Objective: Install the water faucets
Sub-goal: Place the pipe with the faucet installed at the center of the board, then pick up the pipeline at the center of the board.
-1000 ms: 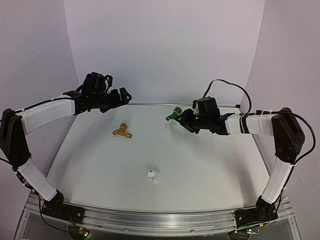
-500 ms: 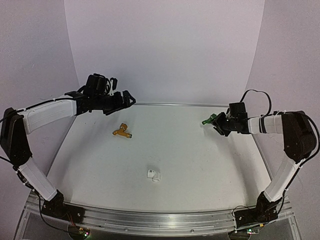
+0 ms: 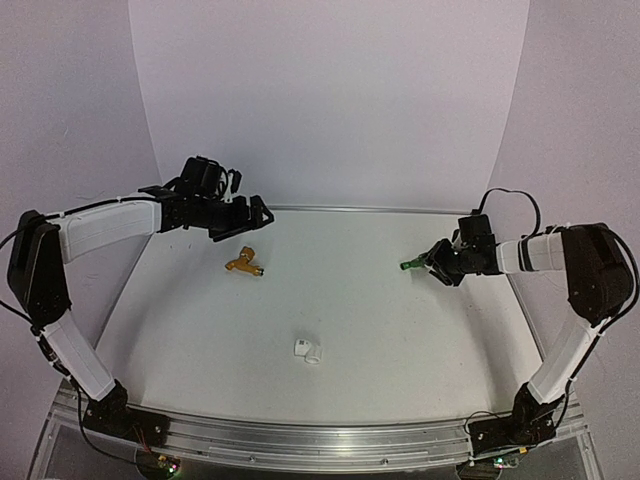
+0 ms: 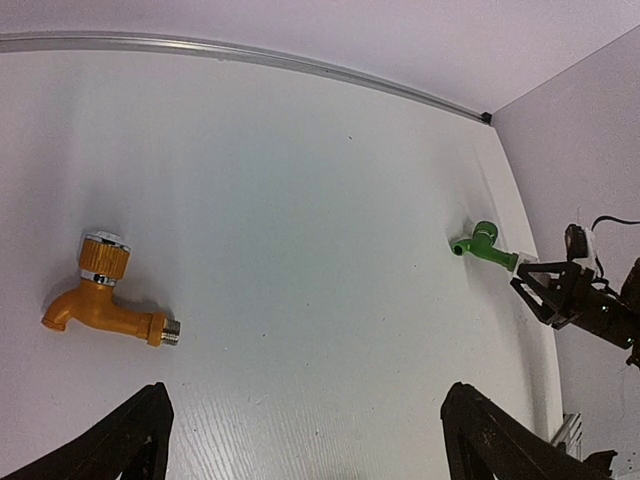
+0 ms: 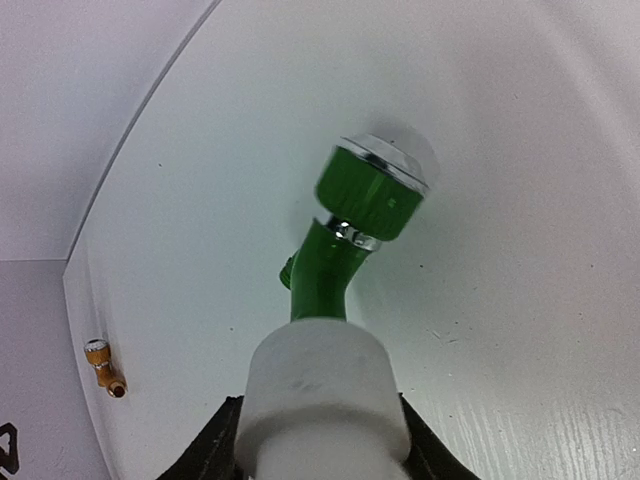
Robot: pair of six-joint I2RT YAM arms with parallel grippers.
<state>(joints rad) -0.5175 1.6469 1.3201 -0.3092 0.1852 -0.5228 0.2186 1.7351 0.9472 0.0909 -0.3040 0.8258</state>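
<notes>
Left arm is up over the far-left part of the table (image 3: 400, 330), and its left gripper (image 3: 250, 215) is spread wide: in the left wrist view the two dark fingers (image 4: 120, 440) sit at opposite bottom corners with bare table between them, holding nothing. Just below and in front of it lies the orange-yellow tap (image 3: 245, 264), on its side on the white surface, knob with the silvery cap towards the back, spout pointing left, threaded end pointing right in the wrist view (image 4: 105, 300). Nothing touches it.

Over to the right side now. The right gripper (image 3: 437, 262) is low, close to the right edge of the table, and its jaws are pinched on a white fitting (image 5: 320, 395), a stubby round piece. Out of that fitting comes the green tap (image 5: 350, 230): its stem runs into the white piece, so the threaded end is hidden inside, and the green knob with its clear cap points away from the fingers. From above, the green tap (image 3: 413, 264) sticks out leftwards from the gripper; whether it touches the table I cannot tell.

Well apart from both taps, near the middle front, a second white fitting (image 3: 308, 350) lies alone on the table
</notes>
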